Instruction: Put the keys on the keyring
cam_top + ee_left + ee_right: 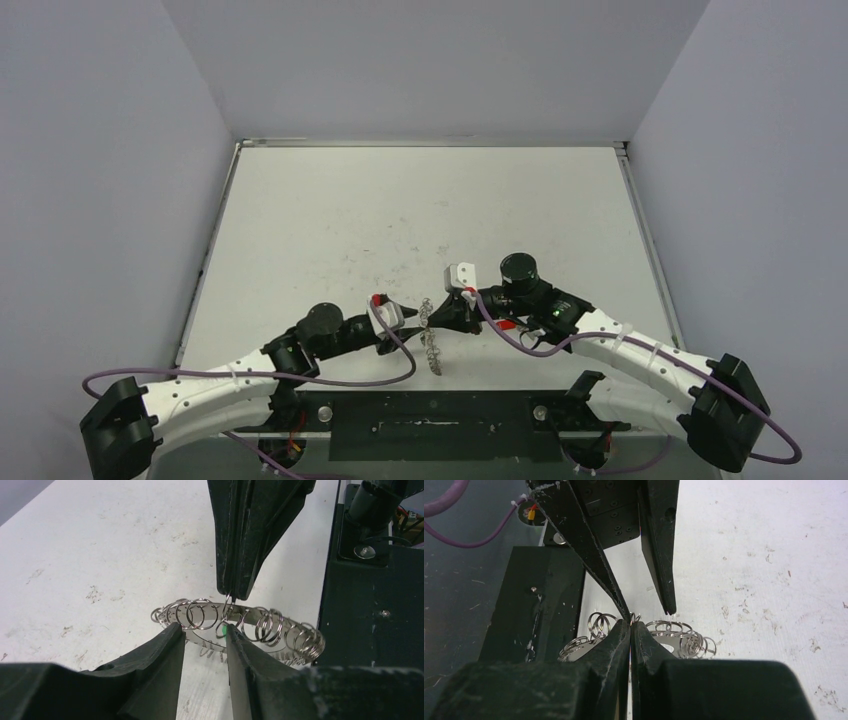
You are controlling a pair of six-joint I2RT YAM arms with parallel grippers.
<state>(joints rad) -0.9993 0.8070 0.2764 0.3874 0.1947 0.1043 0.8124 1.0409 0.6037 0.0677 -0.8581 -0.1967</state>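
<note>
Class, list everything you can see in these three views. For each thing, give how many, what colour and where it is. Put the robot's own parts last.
keyring: one, silver, fringed with wire loops, between the two grippers' tips.
green tag: one, bright green, only a speck showing, at the ring between the left gripper's fingers.
table: one, white and scuffed, under everything.
base plate: one, black, at the table's near edge.
cables: two, purple, one trailing along each arm.
left gripper: one, black, open, fingers either side of the ring's edge.
right gripper: one, black, shut on a wire loop of the keyring.
</note>
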